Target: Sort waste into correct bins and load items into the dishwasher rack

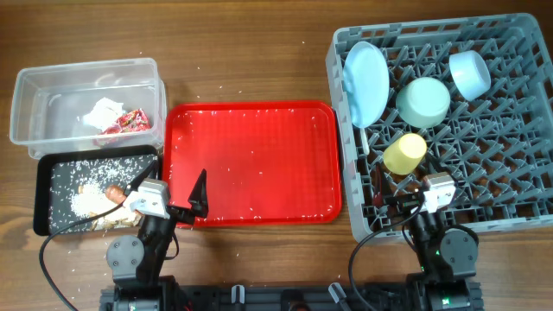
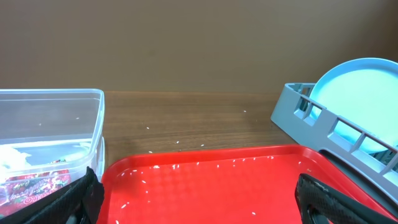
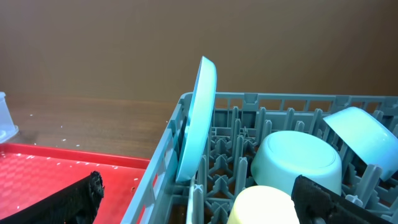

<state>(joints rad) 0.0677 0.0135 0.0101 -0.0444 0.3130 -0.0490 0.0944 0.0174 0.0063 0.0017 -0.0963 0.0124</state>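
Note:
The grey dishwasher rack (image 1: 510, 186) at the right holds a pale blue plate (image 1: 365, 82) on edge, a mint bowl (image 1: 422, 100), a pale blue bowl (image 1: 470, 73) and a yellow cup (image 1: 404, 153). The right wrist view shows the plate (image 3: 200, 118), a bowl (image 3: 298, 158) and the cup (image 3: 264, 205). I cannot make out the spoon for certain. The clear tub (image 1: 52, 95) holds a tissue (image 1: 102, 112) and a red wrapper (image 1: 128, 122). The black tray (image 1: 52, 173) holds food scraps (image 1: 86, 200) and a carrot (image 1: 114, 193). My left gripper (image 1: 170, 197) is open and empty over the red tray's near left edge. My right gripper (image 1: 406, 200) is open and empty at the rack's near edge.
A flat red tray (image 1: 255, 160) lies between the bins and the rack, with only small white crumbs on it; it also shows in the left wrist view (image 2: 211, 186). Crumbs dot the wooden table (image 1: 242, 52) around it. Cables run from both arm bases at the near edge.

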